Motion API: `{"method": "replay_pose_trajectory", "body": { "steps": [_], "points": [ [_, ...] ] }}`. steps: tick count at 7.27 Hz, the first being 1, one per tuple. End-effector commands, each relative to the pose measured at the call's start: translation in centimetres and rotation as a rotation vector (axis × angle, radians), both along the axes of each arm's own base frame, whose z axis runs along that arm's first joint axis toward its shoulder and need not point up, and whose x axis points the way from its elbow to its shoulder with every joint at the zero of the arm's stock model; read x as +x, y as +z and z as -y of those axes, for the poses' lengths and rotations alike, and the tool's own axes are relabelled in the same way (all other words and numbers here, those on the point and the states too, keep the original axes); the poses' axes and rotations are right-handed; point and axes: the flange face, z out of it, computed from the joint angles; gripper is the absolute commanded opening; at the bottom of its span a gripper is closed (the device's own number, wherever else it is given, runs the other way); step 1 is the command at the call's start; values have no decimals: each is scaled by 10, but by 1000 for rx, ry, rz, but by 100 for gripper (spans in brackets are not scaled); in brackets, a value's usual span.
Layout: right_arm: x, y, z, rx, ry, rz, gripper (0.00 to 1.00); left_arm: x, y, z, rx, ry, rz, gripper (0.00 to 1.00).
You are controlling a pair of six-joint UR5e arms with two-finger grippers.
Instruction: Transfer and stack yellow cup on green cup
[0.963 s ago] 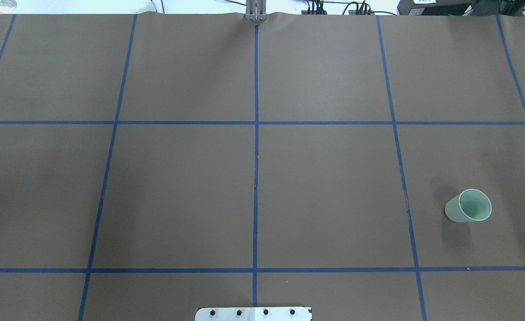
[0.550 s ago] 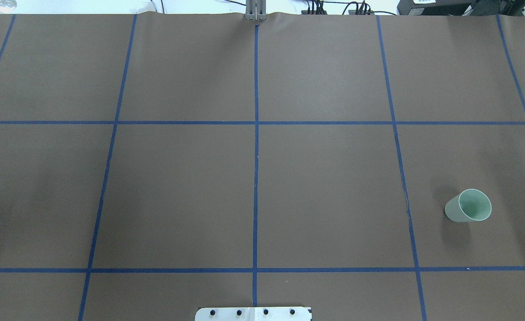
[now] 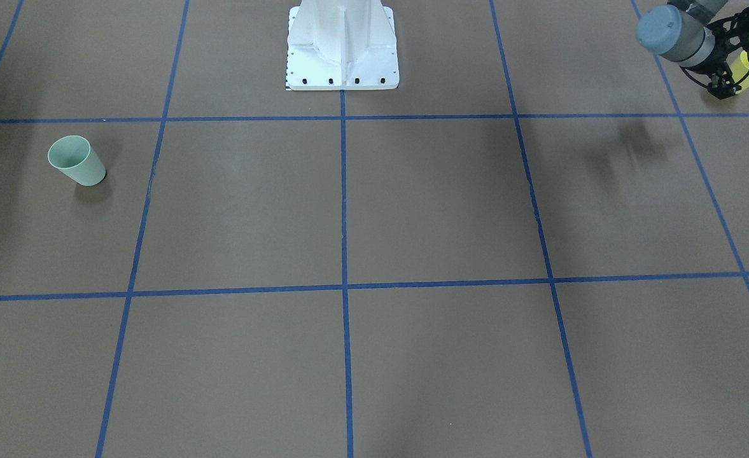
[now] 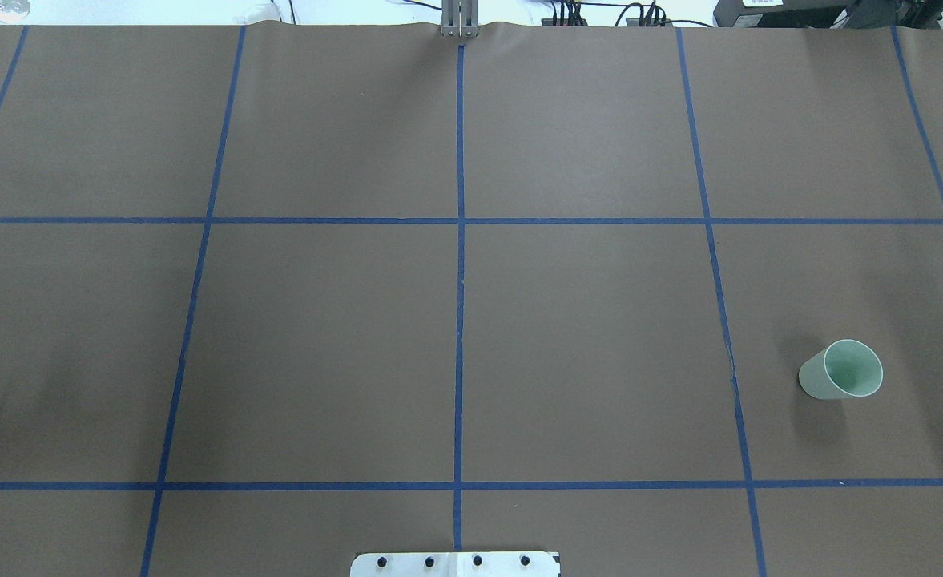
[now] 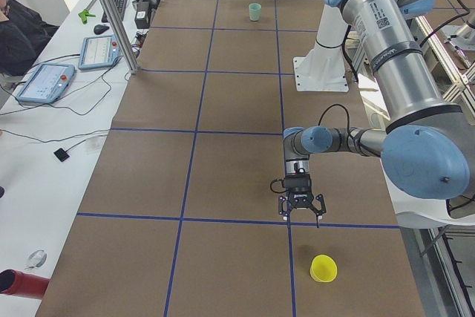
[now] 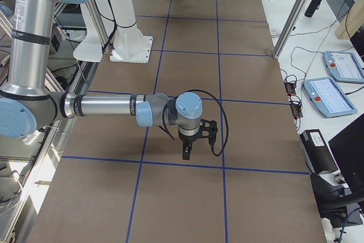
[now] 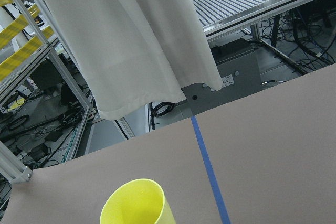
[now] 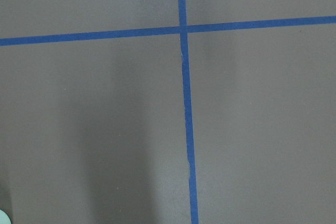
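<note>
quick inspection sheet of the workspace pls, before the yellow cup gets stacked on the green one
surface: brown table with blue tape grid
job's things: yellow cup upright at the robot's left end; green cup upright at its right end, far apart
clutter: nothing seen
grippers: left gripper open, above the table, apart from the yellow cup; right gripper over the table, state unclear
cables: black cable looped at the right wrist
surroundings: teach pendants on a side bench; white curtain
</note>
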Motion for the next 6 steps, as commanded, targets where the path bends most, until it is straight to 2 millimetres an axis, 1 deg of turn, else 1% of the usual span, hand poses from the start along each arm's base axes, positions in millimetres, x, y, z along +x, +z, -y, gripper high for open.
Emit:
{"method": "replay_pose_trajectory", "body": {
  "steps": [1,3,4,6],
  "points": [
    [0,1,0,-2,0,0,100,8,26,-15,24,-65,64,100],
    [0,0,0,0,-1,2,100,5,43,-24,26,-113,119,100],
    [0,0,0,0,-1,2,100,6,60,-27,32,-130,151,100],
    [0,2,-1,-3,-2,1,100,44,82,-20,38,-143,157,100]
  ]
}}
